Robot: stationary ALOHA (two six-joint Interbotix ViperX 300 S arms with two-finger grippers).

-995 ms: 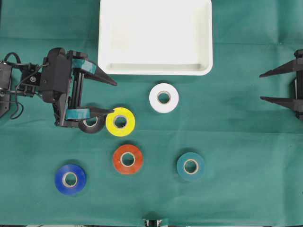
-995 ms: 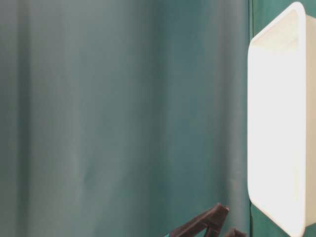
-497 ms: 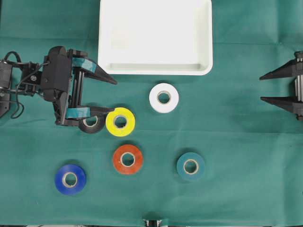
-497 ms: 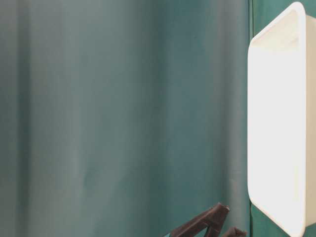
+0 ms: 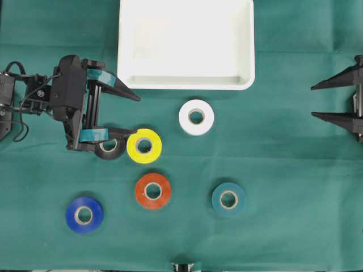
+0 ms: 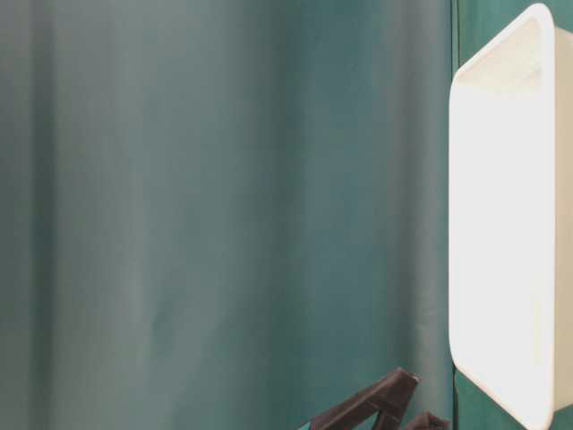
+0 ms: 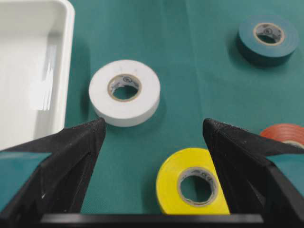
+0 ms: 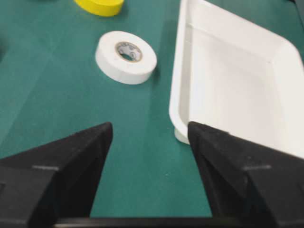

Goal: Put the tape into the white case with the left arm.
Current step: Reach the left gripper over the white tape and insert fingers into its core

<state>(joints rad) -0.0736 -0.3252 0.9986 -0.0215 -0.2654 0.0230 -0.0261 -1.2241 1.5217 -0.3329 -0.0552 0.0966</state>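
Note:
Several tape rolls lie flat on the green cloth: white [image 5: 196,117], yellow [image 5: 144,145], black [image 5: 109,148], orange [image 5: 152,190], teal [image 5: 228,199] and blue [image 5: 84,215]. The white case [image 5: 187,85] stands empty at the back centre. My left gripper [image 5: 136,116], with its teal bands, is open just left of the yellow roll and holds nothing. Its lower finger lies over the black roll. In the left wrist view the yellow roll [image 7: 192,187] sits beside the right-hand finger of the gripper [image 7: 153,124], and the white roll [image 7: 124,99] is farther ahead. My right gripper [image 5: 313,103] is open at the far right.
The case's rim [image 7: 66,57] is close on the left gripper's upper side. From the right wrist, the white roll [image 8: 126,57] and the case's rim [image 8: 176,95] lie ahead of the open right gripper [image 8: 149,126]. The table-level view shows only the case's rim [image 6: 461,224] and a black fingertip [image 6: 376,408].

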